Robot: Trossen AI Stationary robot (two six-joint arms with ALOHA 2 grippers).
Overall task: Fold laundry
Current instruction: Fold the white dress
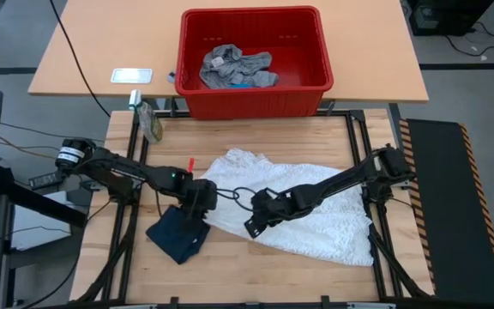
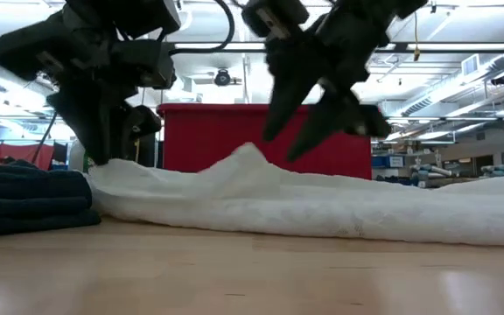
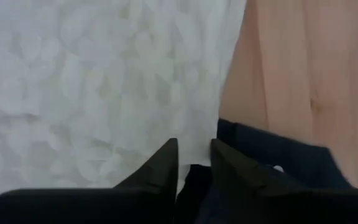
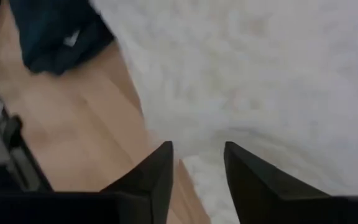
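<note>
Fingers (image 4: 160,171) of the right gripper (image 1: 252,227) stand clearly apart, with bare wood and the hem of the white garment (image 1: 316,210) showing in the gap; nothing is pinched between them. In the low view the right gripper hangs above the cloth with its tips spread and clear of it. The left gripper (image 1: 197,206) has its fingers (image 3: 163,165) only a little parted, a narrow slit between them, set right at the line where the white garment meets the dark navy garment (image 1: 177,233). Whether a thread of cloth sits in that slit is hard to tell from the wrist view; it looks empty.

The white garment is spread wide across the middle of the wooden table (image 1: 256,266), reaching toward the right edge. It is thin, with a lacy leaf-like pattern, and lies mostly flat apart from a small raised peak between the two grippers. The dark navy garment lies folded in a compact stack at the white one's left edge, touching it. Behind the table, a heather grey garment (image 1: 234,67) with a bit of bright blue beneath lies crumpled in the red basket (image 1: 316,51).
</note>
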